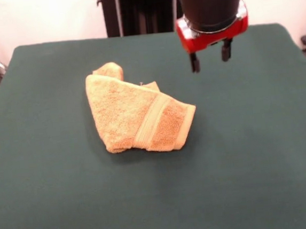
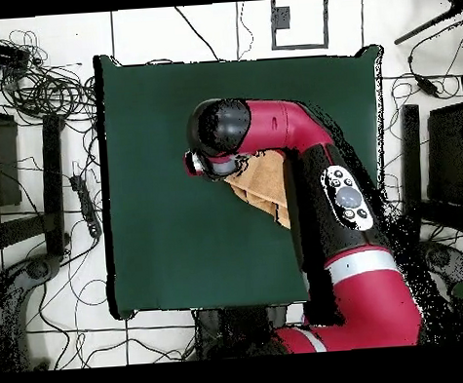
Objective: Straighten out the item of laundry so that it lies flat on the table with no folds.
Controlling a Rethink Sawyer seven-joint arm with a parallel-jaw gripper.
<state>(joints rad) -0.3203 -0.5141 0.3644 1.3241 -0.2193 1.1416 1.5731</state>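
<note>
Small orange-tan terry-cloth towel (image 1: 138,115) lies folded over itself near the middle of the large dark green cloth-covered table (image 1: 53,198), slightly left of centre in the front view. Top layer forms a rough triangle, woven band showing across its right end; a second bunched lobe sticks out at the far-left. Long axis runs from far-left to near-right. Not flat yet, so the task looks barely begun. Red and black gripper (image 1: 210,57) hangs above the table, jaws fully open, holding nothing, clear of the cloth. Key relation: towel lies to the left in the front view and nearer the camera from the jaws; its right banded corner is the closest part. Overhead view: arm covers most of the towel, only a tan patch visible beside the wrist. Next move likely needs travel toward that near corner, then descent.
</note>
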